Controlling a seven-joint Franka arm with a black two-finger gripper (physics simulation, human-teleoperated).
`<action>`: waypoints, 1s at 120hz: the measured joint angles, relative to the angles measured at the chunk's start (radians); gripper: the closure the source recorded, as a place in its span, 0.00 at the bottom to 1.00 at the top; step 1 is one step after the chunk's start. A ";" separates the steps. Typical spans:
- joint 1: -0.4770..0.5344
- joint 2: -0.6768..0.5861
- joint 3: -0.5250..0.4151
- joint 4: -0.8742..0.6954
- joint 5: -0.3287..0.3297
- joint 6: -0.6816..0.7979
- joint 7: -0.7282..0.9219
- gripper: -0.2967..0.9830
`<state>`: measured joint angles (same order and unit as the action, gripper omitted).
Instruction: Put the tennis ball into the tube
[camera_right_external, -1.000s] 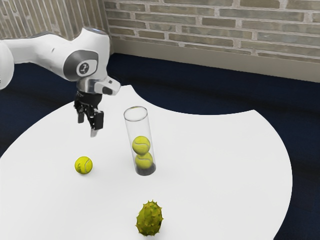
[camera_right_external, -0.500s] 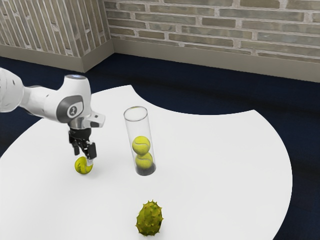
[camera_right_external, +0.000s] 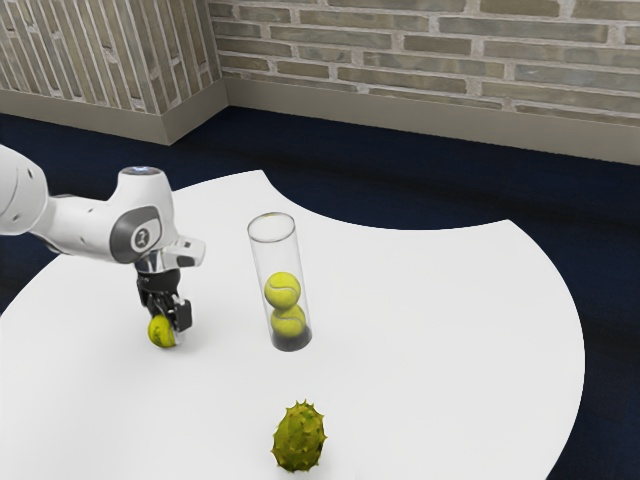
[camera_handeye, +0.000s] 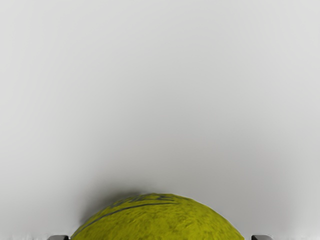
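Your loose yellow-green tennis ball (camera_right_external: 160, 332) is low at the white, curved-edged counter (camera_right_external: 430, 330), outside the tube; whether it touches the surface, you cannot tell. Your black two-finger claw (camera_right_external: 168, 324) is closed on it, one finger to each side. Toward the exterior view's right, near them, the clear cylindrical tube (camera_right_external: 273, 252) stands upright on its dark base, with two matching tennis balls, the upper one (camera_right_external: 283, 290) resting on the lower one (camera_right_external: 288, 322). Nearer the exterior camera, well apart from your claw, lies a spiky green, oval fruit (camera_right_external: 299, 437).
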<state>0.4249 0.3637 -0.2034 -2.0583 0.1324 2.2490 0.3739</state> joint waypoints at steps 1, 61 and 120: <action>0.000 -0.001 0.000 -0.002 0.000 0.000 0.000 0.41; -0.034 -0.286 -0.079 0.006 -0.095 -0.009 -0.010 0.55; -0.117 -0.341 -0.140 0.246 -0.125 -0.175 -0.024 0.55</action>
<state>0.3078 0.0227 -0.3434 -1.8122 0.0070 2.0740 0.3504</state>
